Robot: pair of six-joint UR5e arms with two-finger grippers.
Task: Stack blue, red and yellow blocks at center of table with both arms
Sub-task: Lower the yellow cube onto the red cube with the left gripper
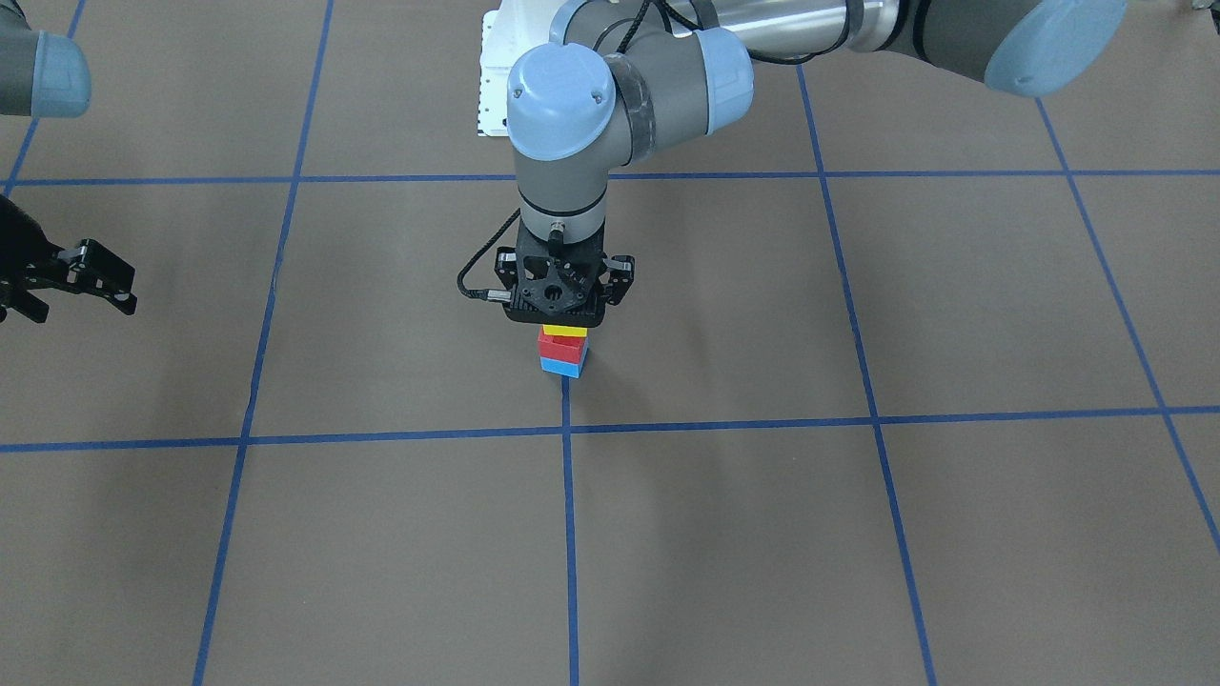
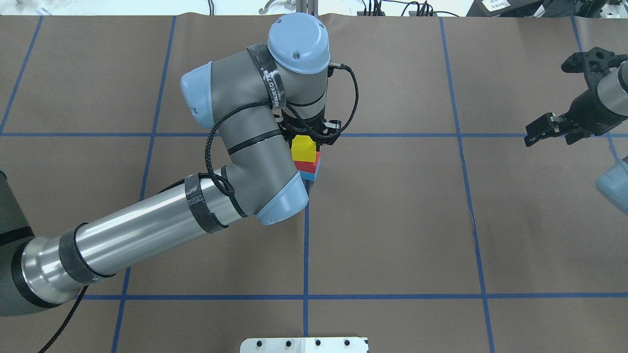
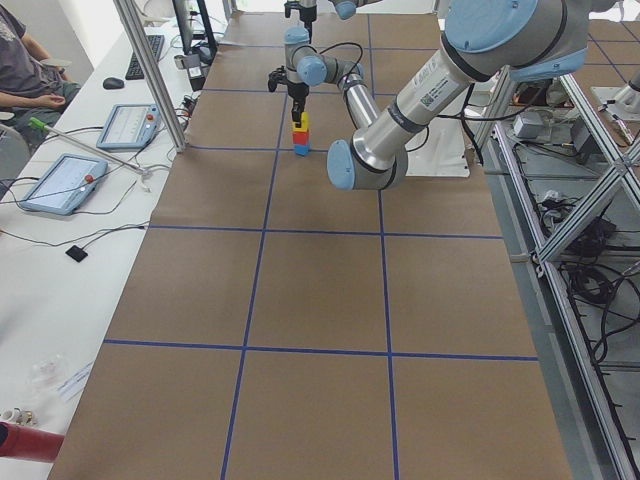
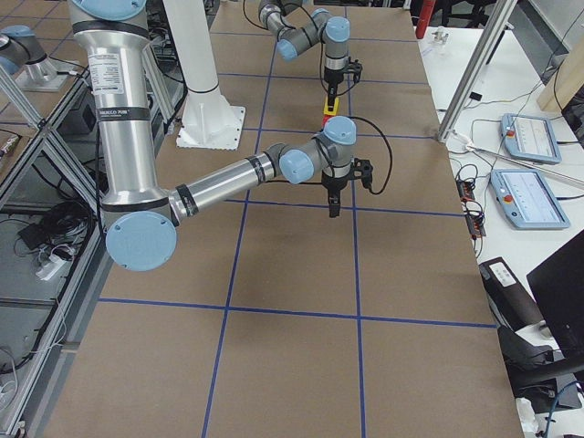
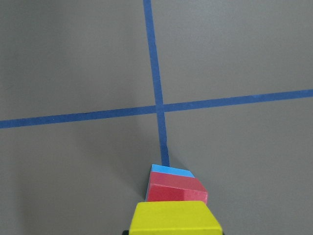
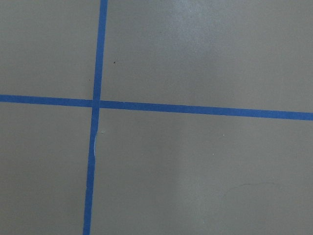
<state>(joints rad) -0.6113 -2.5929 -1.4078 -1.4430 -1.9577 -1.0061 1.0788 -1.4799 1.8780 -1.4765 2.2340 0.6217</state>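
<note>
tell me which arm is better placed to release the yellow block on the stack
Left. The left gripper is at the centre, closed on the yellow block just above the red block and blue block. The right gripper is open, empty, far to the side.

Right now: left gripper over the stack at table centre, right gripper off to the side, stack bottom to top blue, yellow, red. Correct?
Only the order is wrong. Bottom to top it is blue block, red block, with the yellow block held just above, as the exterior front-facing view shows. The left gripper is over the stack and the right gripper is off to the side, as you say.
</note>
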